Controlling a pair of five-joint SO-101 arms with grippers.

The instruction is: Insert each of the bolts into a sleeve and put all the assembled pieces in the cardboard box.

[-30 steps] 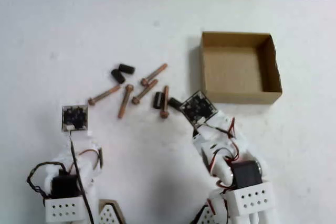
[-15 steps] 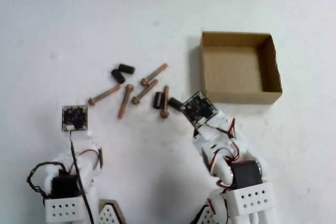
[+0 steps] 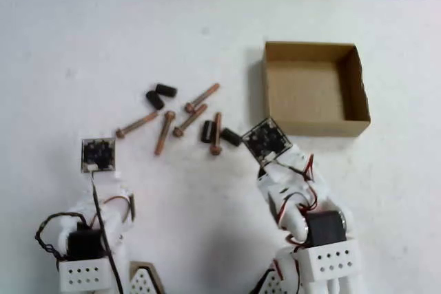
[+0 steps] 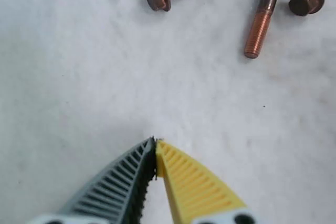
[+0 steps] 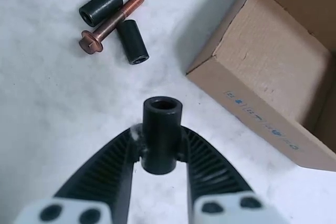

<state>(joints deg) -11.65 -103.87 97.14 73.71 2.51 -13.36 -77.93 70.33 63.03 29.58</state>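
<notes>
I have one black sleeve (image 5: 161, 140) clamped between the right gripper (image 5: 160, 132) fingers. From there the cardboard box (image 3: 313, 129) lies at one o'clock and the loose bolts (image 3: 164, 132) at nine. The left gripper (image 4: 156, 145) is clenched empty, at eight o'clock from the bolts.

My left arm (image 3: 89, 239) sits at the near edge of the desk (image 3: 207, 197) and points almost straight ahead. The left pincer (image 4: 156, 143) is closed with nothing in it, and the grey finger (image 4: 121, 182) and the yellow finger (image 4: 194, 182) meet at their tips. My right arm (image 3: 303, 204) stretches further out and slants in toward the middle of the desk. The right pincer (image 5: 159, 132) has both black ribbed fingers (image 5: 105, 166) clamped on a black sleeve (image 5: 161, 145). The sleeve stands between them with its open end facing up.
</notes>
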